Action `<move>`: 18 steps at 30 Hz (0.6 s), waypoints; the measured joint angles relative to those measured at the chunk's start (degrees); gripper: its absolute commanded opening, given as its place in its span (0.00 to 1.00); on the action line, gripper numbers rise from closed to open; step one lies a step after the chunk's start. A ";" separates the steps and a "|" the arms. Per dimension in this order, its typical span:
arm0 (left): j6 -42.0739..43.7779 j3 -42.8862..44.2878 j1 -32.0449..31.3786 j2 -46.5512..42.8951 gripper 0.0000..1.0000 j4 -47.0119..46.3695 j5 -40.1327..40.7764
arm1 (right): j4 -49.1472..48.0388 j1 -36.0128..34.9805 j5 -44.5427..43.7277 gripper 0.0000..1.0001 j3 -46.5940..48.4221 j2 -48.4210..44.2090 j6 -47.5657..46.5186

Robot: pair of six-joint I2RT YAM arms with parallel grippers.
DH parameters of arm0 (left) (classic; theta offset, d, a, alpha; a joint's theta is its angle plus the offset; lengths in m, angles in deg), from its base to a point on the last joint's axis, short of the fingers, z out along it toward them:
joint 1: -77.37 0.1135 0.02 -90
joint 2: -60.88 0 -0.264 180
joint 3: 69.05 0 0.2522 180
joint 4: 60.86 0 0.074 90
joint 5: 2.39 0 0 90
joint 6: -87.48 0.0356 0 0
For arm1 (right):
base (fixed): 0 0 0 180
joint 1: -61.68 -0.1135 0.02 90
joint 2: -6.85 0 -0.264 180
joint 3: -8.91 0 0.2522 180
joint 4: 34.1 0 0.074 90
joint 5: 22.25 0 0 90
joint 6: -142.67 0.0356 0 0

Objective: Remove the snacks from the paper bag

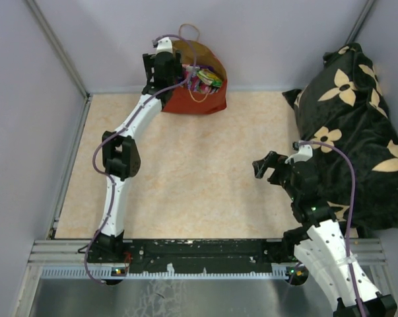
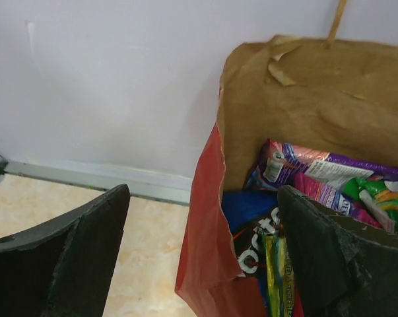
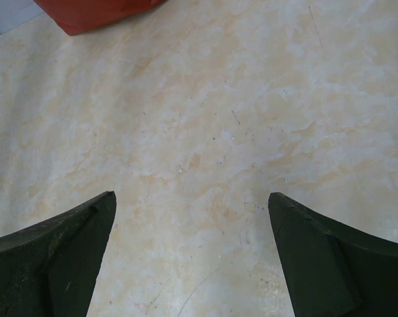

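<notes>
Paper bag [image 1: 208,99]: one, red outside, brown kraft inside. It stands at the far edge of the desk [image 1: 199,185] against the back wall, long axis upright, mouth up. Two thin loop handles show, one lying up the wall and one drooping into the mouth.

Snacks [image 1: 205,79]: all inside the bag, heaped. The left wrist view shows at least five:
- a blue packet [image 2: 248,228], low by the red wall, with white lettering of which only a fragment like "ort" reads
- a purple packet [image 2: 304,162] with a white label panel, print too small to read
- a magenta packet [image 2: 324,195]
- a green packet [image 2: 383,198]
- a yellow striped packet [image 2: 276,271] standing on end

The full count is hidden.

Left claw [image 2: 203,198]: fingers apart and holding nothing. It straddles the bag's side wall, one finger outside over the desk and the other over the snacks.

Right claw [image 3: 192,198]: fingers apart and holding nothing, over bare desk well apart from the bag, near one black flower-patterned cloth [image 1: 357,125].
</notes>
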 measured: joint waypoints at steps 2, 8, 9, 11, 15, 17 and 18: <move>-1.07 0.00 0.74 0.26 0.98 1.51 -1.27 | 0.13 0.00 0.26 0.99 -0.31 0.35 0.11; -4.28 -0.83 2.47 0.09 0.75 4.63 -6.34 | 0.17 0.02 0.48 0.99 -0.37 1.44 0.85; -4.68 -2.27 2.64 -0.48 0.67 4.61 -7.04 | 0.17 0.00 0.48 0.99 -0.37 1.49 0.94; -5.31 -6.23 2.64 -2.25 0.47 4.35 -7.82 | 0.15 0.00 0.48 0.99 -0.37 1.53 1.33; -5.64 -13.07 2.34 -6.05 0.13 3.78 -8.24 | -0.09 0.00 0.52 0.99 -0.37 2.34 1.99; -5.33 -14.43 2.05 -7.34 0.03 3.78 -8.20 | -0.37 0.00 0.55 0.99 -0.57 2.82 2.38; -5.25 -14.73 2.05 -7.93 0.00 3.87 -8.09 | -0.44 0.00 0.61 0.98 -0.79 3.08 2.56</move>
